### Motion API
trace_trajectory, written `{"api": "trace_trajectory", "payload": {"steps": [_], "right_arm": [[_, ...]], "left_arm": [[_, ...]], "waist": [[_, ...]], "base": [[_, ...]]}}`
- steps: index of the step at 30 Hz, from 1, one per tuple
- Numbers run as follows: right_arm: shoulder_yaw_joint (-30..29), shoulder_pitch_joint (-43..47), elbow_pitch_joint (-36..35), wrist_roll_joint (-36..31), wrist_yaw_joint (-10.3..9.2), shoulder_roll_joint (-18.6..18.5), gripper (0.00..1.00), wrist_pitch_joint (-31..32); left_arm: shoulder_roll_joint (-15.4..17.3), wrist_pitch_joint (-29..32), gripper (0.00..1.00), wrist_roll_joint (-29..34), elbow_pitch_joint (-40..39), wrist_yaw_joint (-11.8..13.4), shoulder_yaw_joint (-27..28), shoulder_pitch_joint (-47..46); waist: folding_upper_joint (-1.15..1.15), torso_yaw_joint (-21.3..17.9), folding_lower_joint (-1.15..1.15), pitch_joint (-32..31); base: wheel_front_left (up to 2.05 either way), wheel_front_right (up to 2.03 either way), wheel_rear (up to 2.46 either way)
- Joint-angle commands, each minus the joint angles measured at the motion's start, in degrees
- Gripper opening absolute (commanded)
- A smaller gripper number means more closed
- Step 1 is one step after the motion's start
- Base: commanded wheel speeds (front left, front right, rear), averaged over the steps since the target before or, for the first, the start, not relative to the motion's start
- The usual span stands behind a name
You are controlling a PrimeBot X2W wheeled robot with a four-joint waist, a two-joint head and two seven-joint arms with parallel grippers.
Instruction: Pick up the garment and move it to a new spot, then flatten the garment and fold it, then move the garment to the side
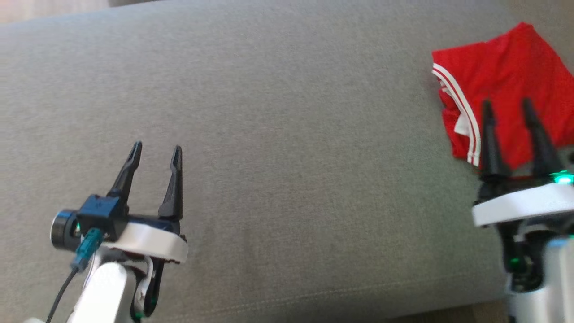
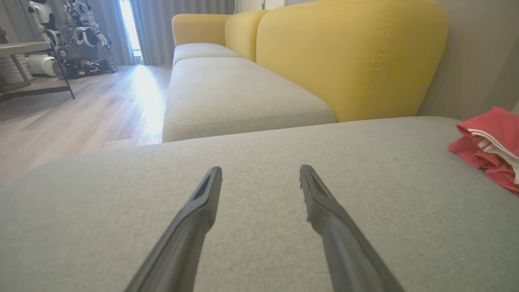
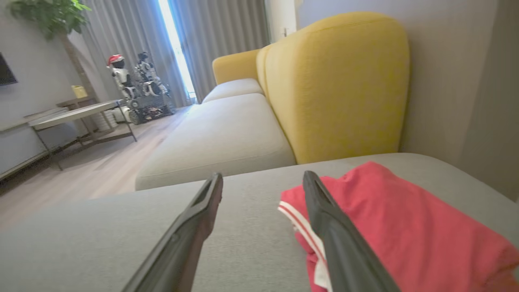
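Garment (image 1: 502, 63) folded, right claw (image 1: 506, 103) splayed empty over it, left claw (image 1: 157, 146) splayed empty

Left gripper (image 1: 157, 146), right gripper (image 1: 506, 102): fingers wide apart.

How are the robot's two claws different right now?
The left claw is over bare grey cushion; the right claw is above the red garment's edge. A blue cable hangs by the left claw; a green light glows by the right claw. Both are open and hold nothing.
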Motion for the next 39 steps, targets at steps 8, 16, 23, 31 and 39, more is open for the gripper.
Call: {"api": "trace_trajectory", "payload": {"steps": [8, 16, 23, 31, 39], "right_arm": [[7.79, 0.49, 2.75, -3.46, 0.19, 0.75, 1.00, -4.98], [9.20, 2.36, 6.53, -5.47, 0.19, 0.88, 1.00, -7.40], [9.52, 5.41, 8.70, -6.40, 0.19, 0.90, 1.00, -7.66], [9.32, 7.88, 9.75, -6.53, 0.19, 0.90, 1.00, -7.62], [8.76, 8.80, 9.51, -6.56, 0.19, 0.90, 1.00, -7.27]], "left_arm": [[0.86, -0.74, 1.00, -1.09, -0.97, 1.21, 2.94, 0.80], [1.39, -0.78, 1.00, -1.73, -0.51, 2.05, 3.49, 3.73], [1.98, -0.38, 1.00, -2.25, 0.04, 2.00, 2.95, 6.40], [2.52, -0.03, 1.00, -2.68, 0.76, 1.96, 2.49, 8.18], [2.70, -0.10, 1.00, -2.91, 0.77, 2.23, 2.16, 8.95]], "waist": [[0.00, 4.32, 0.00, -3.74], [0.00, 6.25, 0.00, -6.81], [0.00, 6.53, 0.00, -9.94], [0.00, 6.34, 0.00, -12.52], [0.00, 6.24, 0.00, -13.22]], "base": [[0.00, 0.00, 0.00], [0.00, 0.00, 0.00], [0.00, 0.00, 0.00], [0.00, 0.00, 0.00], [0.00, 0.00, 0.00]]}}
